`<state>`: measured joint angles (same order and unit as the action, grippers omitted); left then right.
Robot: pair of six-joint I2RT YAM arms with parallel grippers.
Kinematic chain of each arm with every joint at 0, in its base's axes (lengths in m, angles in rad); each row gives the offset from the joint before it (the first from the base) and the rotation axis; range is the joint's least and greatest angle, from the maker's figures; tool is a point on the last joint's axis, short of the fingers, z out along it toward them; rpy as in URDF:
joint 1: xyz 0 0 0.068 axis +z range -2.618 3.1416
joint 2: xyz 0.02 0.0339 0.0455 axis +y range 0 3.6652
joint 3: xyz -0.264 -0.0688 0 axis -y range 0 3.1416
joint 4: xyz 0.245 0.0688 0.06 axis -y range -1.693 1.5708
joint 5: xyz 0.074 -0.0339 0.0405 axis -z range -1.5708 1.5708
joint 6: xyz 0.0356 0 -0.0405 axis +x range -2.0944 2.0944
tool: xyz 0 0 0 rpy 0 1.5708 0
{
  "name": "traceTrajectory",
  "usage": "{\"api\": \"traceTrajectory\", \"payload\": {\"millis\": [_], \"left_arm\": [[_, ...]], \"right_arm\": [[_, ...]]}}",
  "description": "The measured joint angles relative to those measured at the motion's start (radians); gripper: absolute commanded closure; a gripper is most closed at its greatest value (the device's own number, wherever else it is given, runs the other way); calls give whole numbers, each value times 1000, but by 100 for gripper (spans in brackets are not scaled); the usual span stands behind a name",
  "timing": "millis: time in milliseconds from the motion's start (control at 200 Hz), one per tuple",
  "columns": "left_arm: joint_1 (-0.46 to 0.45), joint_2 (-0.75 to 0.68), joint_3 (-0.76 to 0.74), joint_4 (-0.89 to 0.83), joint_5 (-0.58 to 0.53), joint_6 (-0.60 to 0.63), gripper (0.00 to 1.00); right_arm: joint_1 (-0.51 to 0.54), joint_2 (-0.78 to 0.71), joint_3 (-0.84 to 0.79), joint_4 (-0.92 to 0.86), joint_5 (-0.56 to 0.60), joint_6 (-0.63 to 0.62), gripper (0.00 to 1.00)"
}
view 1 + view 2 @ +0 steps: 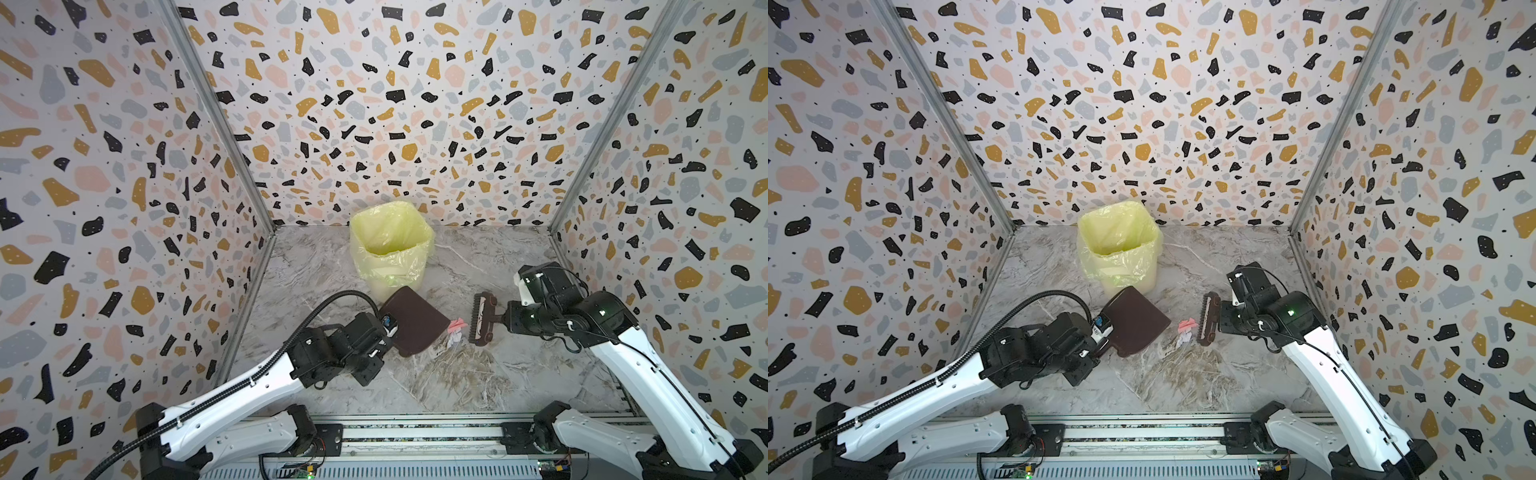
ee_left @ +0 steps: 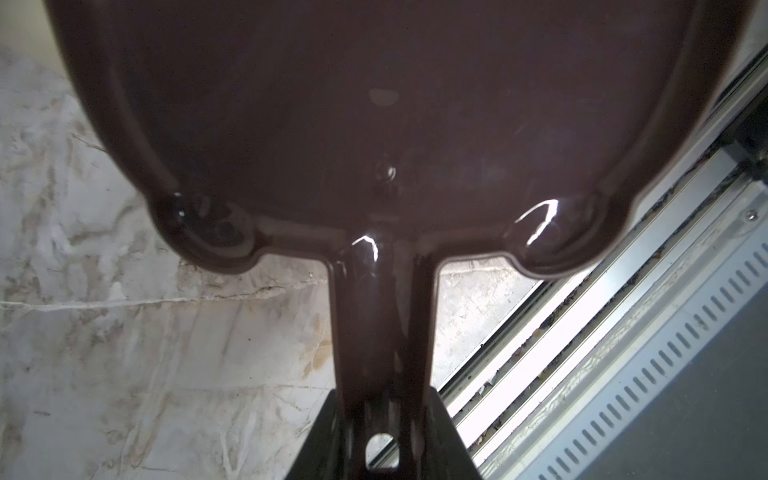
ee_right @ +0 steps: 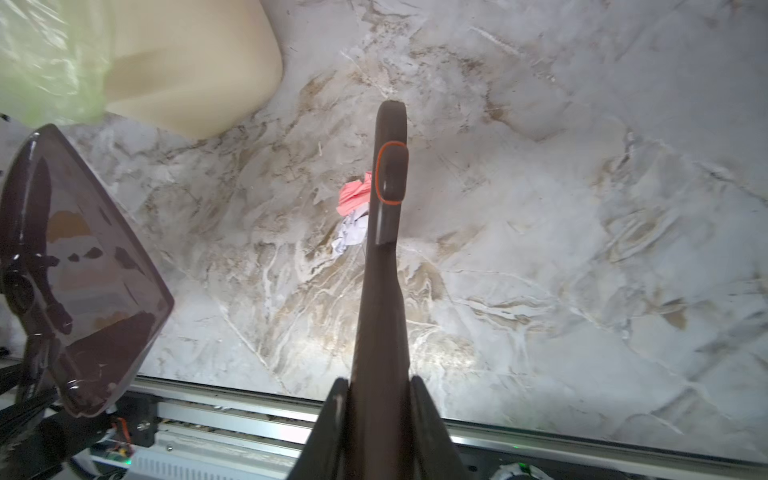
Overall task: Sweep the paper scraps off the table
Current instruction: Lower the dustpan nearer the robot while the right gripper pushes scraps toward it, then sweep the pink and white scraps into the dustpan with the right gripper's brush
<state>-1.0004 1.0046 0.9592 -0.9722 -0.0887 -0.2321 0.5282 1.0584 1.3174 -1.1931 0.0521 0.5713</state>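
dustpan front cut off in the left wrist view, paper scraps partly hidden behind brush

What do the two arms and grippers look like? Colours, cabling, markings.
Both arms have white link shells and black joint housings. The left arm carries a thick black corrugated conduit that loops off its wrist. The right arm has thin loose black wires and a green light. The left gripper and right gripper have black, tapered fingers. A blue-and-white patch sits by the left gripper.
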Motion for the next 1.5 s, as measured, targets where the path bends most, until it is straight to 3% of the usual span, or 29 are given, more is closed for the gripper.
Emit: {"api": "traceTrajectory", "payload": {"millis": [310,681,1502], "left_arm": [[-87,144,-65,19,-11,-23,100],[-123,302,-71,72,-21,-23,100],[-135,501,-22,167,2,-20,100]], "right_arm": [[14,134,125,-33,166,-103,100],[169,331,176,-30,330,-169,100],[243,405,106,52,298,-271,100]]}}
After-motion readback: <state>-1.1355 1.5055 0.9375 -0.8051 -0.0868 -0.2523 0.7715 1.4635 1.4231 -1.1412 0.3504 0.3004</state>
